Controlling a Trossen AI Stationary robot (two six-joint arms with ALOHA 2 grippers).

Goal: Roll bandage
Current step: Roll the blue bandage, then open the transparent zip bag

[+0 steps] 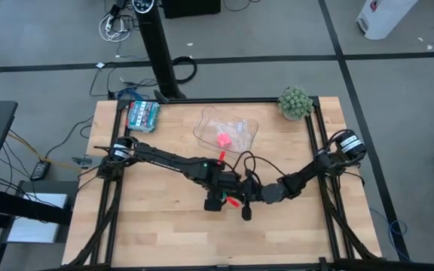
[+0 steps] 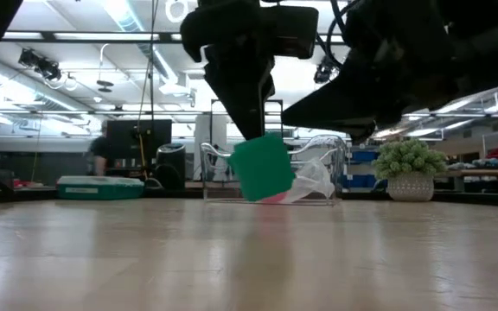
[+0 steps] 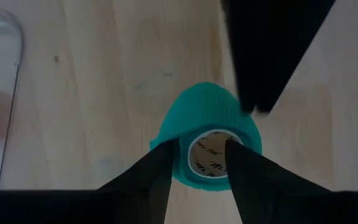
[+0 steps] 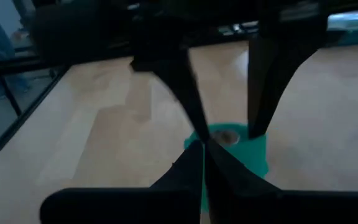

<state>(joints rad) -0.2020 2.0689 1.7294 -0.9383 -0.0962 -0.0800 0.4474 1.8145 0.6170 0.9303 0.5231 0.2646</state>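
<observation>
The bandage (image 2: 264, 168) is a compact teal roll with a pale cardboard core (image 3: 209, 152). It hangs tilted above the middle of the table; in the high view the arms hide it. My left gripper (image 3: 201, 146) comes down on its upper end and is closed on it. My right gripper (image 4: 202, 148) is shut and reaches in nearly level from the table's right. Its tips (image 3: 253, 106) stand at the roll's side, close beside the left gripper's fingers. My left gripper holds the roll's upper end (image 3: 180, 155) between its two fingers, which stand one on each side of the core. The fingers (image 2: 253, 121) come steeply from above and reach only the roll's top. The roll hangs below them, tilted, clear of the table. My right gripper's shut tips lie against the roll's outline; I cannot tell whether they touch it.
A clear plastic tray (image 1: 206, 120) with a small pink block (image 1: 223, 139) stands just beyond the grippers. A flat teal packet (image 1: 143, 114) lies at the far left corner, a potted plant (image 1: 295, 102) at the far right. Bare wood stretches toward the near edge.
</observation>
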